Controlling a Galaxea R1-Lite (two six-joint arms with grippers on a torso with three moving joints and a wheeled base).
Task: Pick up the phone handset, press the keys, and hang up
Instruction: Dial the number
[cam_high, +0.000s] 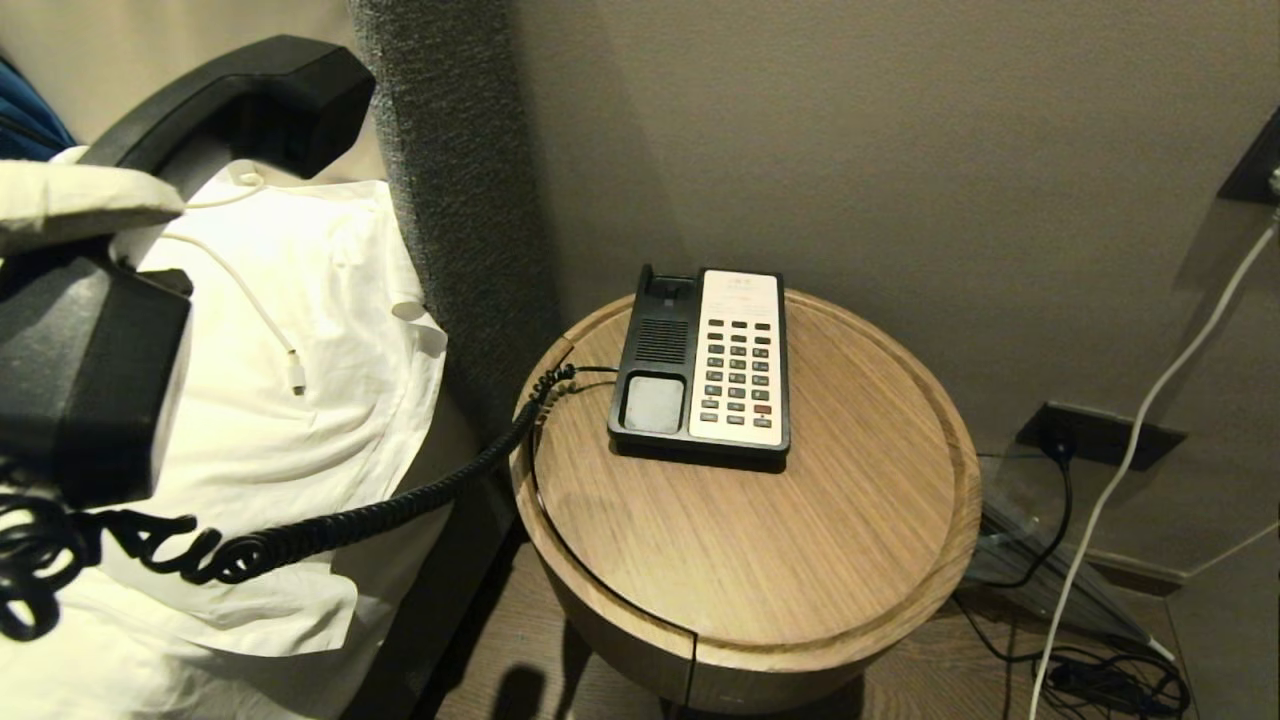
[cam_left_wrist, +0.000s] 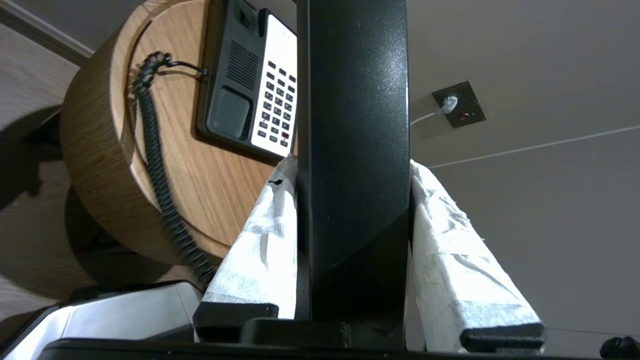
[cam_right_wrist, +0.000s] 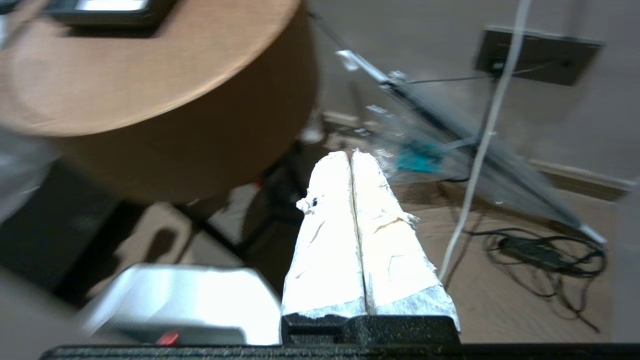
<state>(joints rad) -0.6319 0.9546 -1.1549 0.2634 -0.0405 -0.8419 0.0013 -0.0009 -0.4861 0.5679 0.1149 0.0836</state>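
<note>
The black phone handset hangs in the air at the far left, over the bed and away from the phone base. My left gripper is shut on the handset, its white-wrapped fingers pressed against both sides. One white finger shows in the head view. The coiled cord stretches from the handset to the base. The keys lie uncovered and the cradle is empty. My right gripper is shut on nothing, low beside the round table and outside the head view.
The base stands on a round wooden table with a raised rim. To its left are white bedding, a white charging cable and a grey headboard. A wall socket, a white cord and black floor cables lie at the right.
</note>
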